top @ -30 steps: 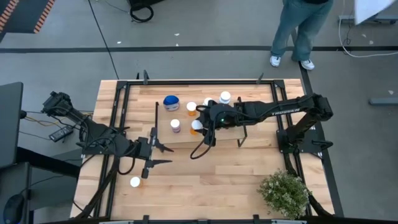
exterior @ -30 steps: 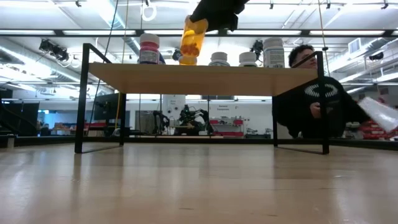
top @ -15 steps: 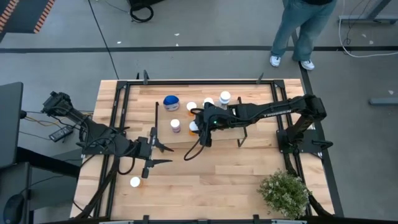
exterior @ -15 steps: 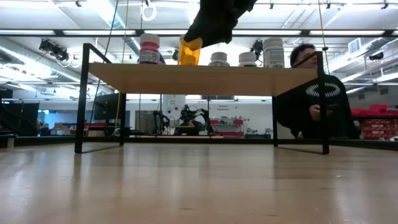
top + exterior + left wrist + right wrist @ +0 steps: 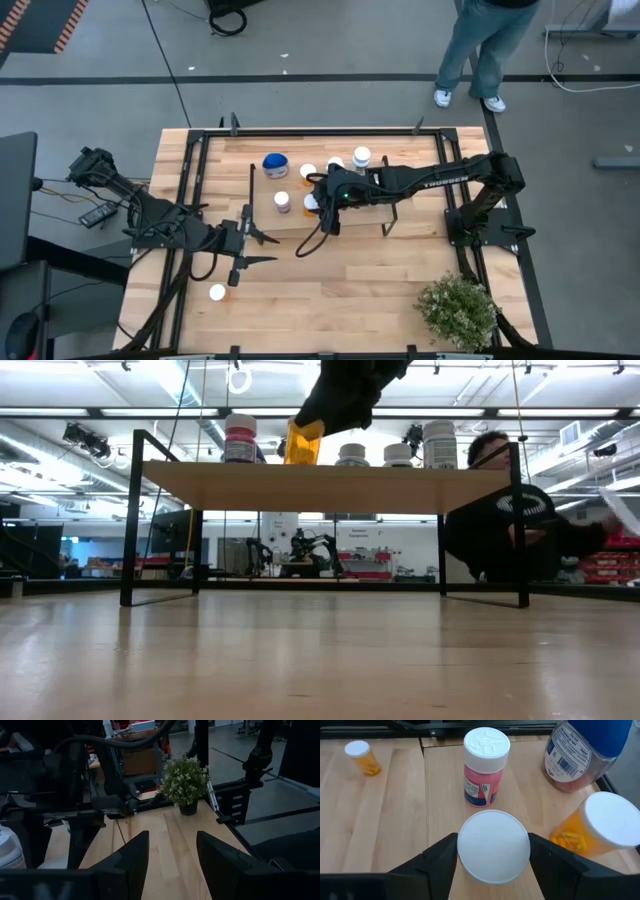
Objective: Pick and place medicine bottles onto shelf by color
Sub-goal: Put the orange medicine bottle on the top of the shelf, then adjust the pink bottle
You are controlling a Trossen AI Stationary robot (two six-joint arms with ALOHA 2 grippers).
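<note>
Orange bottle at the shelf, gripped by the cap

Pale wooden table (image 5: 350,290) across the high view, with the shelf (image 5: 290,222) a little above its centre. Over the shelf, near the middle of that frame, right gripper (image 5: 318,198), fingers pinching the white cap of the held orange bottle (image 5: 303,445). In the low view, at upper centre, bottle upright with its base level with the board; resting or just above, not possible to tell. Close around it in the right wrist view: pink bottle (image 5: 486,765) at top centre, blue bottle (image 5: 587,750) at upper right, second orange bottle (image 5: 600,825) at right. Left gripper (image 5: 265,250) waiting at lower left of the table, fingers spread, nothing between.

Probably light, stiff plastic, partly filled with pills, so easy to lift but also easy to tip. Smooth round cap likely slippery. Best taken across the full width of the cap, square from above, with moderate squeeze. Little room between the neighbours, so better to open only slightly and rise straight up.
</note>
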